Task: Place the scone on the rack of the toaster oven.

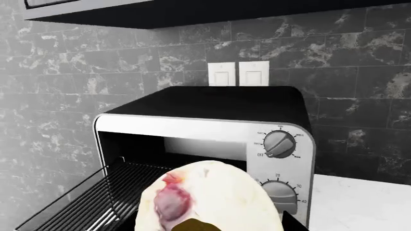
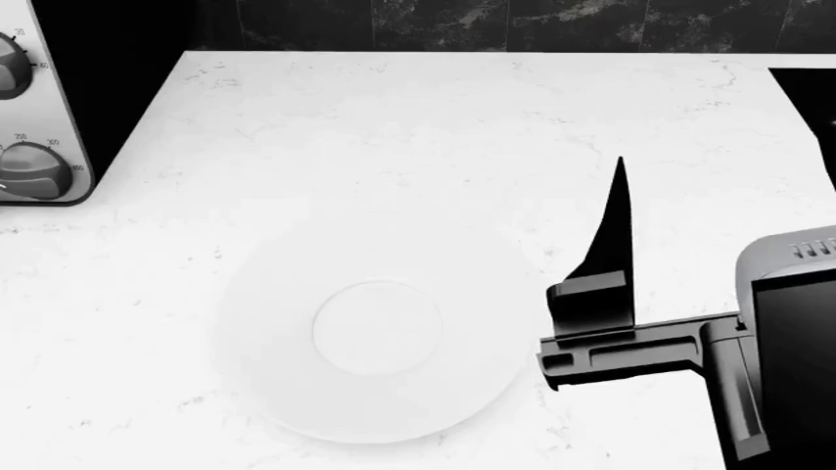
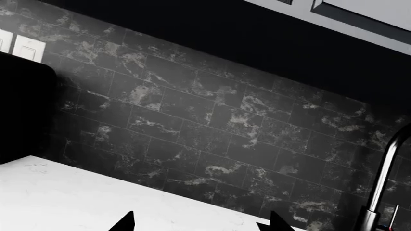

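In the left wrist view the pale-yellow scone (image 1: 212, 197) with a red fruit patch fills the lower middle, held in my left gripper (image 1: 209, 226), whose fingers are mostly hidden behind it. Just past it stands the toaster oven (image 1: 212, 125), silver and black, door down, with the wire rack (image 1: 109, 197) pulled forward from the cavity. The scone hangs above the rack's front right part. Two grey dials (image 1: 279, 144) sit on the oven's right panel. The oven's edge also shows in the head view (image 2: 39, 108). My right gripper (image 2: 604, 269) is open and empty beside the white plate (image 2: 379, 328).
A white marble counter (image 2: 432, 127) runs to a dark tiled backsplash (image 3: 192, 115) with two white wall switches (image 1: 239, 73). A cabinet underside (image 1: 192, 9) hangs above the oven. A faucet (image 3: 385, 173) rises at the right of the right wrist view.
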Tool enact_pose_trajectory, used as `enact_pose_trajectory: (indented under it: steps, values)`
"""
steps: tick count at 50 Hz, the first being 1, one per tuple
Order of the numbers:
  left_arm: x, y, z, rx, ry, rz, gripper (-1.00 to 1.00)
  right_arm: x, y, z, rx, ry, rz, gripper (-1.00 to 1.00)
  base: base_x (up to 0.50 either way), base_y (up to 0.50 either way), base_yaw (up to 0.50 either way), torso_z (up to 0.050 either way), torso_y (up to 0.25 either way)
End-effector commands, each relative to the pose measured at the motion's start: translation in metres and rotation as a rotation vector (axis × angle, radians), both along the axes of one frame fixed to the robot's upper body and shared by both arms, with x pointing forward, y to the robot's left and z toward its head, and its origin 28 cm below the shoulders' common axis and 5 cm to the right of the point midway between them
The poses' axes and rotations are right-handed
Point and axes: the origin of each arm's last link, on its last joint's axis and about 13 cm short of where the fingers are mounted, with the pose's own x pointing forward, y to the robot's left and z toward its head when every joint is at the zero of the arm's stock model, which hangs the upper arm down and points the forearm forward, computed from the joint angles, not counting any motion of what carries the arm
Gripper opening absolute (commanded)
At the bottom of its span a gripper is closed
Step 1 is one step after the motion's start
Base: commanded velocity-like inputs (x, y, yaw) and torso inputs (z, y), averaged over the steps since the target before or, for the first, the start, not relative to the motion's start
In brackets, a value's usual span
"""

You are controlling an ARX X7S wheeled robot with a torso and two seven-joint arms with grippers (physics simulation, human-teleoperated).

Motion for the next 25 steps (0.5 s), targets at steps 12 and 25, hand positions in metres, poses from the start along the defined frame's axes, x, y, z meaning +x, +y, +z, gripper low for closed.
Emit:
enact_pose_trajectory:
  steps: [12, 25]
  values:
    - [0.029, 0.013, 0.025, -0.057, 0.076, 0.039, -1.0, 0.002, -0.002, 0.004, 0.027, -0.028, -0.009, 1.0, 0.0, 0.0, 0.0, 0.0, 0.001]
    - [0.033, 0.02, 0.028, -0.066, 0.103, 0.087, -1.0, 0.001, -0.004, 0.003, 0.029, -0.03, -0.01, 1.0, 0.0, 0.0, 0.0, 0.0, 0.0]
